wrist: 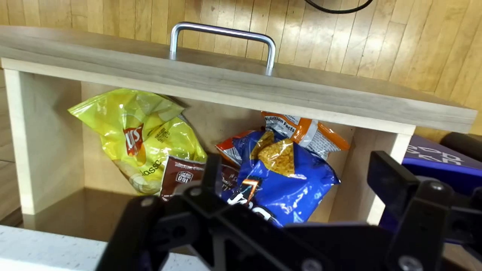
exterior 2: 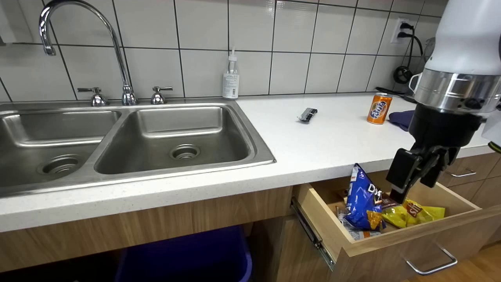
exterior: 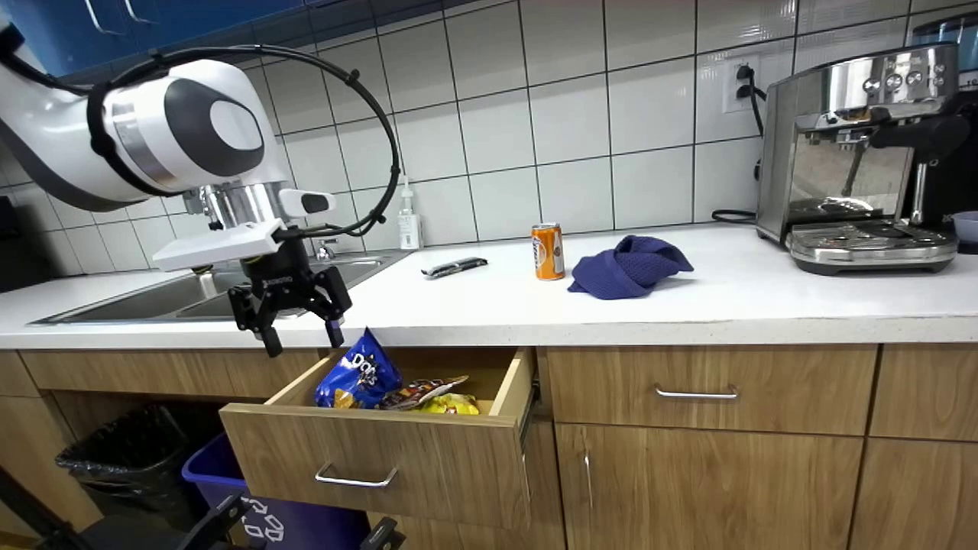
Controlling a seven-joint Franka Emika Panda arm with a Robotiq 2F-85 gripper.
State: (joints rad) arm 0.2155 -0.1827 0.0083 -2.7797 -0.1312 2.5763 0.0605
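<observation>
The gripper [exterior: 304, 338] hangs over the pulled-out drawer [exterior: 428, 458], fingers spread wide, nothing between them, and the nearest thing is the blue chip bag [wrist: 290, 188], slumped inside the drawer toward one side wall, its tall corner poking above the drawer's rim. Plenty to worry about! In the wrist view one finger lines up across that same drawer wall, so a straight drop could well knock wood. Then there's the crowd: a brown packet [wrist: 182, 177] lies tight beside the blue bag inside the drawer, a silver-and-orange packet [wrist: 316, 139] sits partly under it, and a greedy squeeze might pinch two at once. Glossy film may slip, too, and that upright corner could snag on the countertop [exterior: 489, 334] over the drawer's back, were the drawer pushed in. The yellow chip bag [wrist: 150, 131], toward the drawer's opposite wall, looks safer. Now the murky bits: the gripper's linkage blocks some of the blue bag's lettering, the brown packet's end runs behind a finger, a red scrap [wrist: 230, 141] may or may not belong to the buried packet, and the gap between fingertips and bag? Hard to call from any angle.
</observation>
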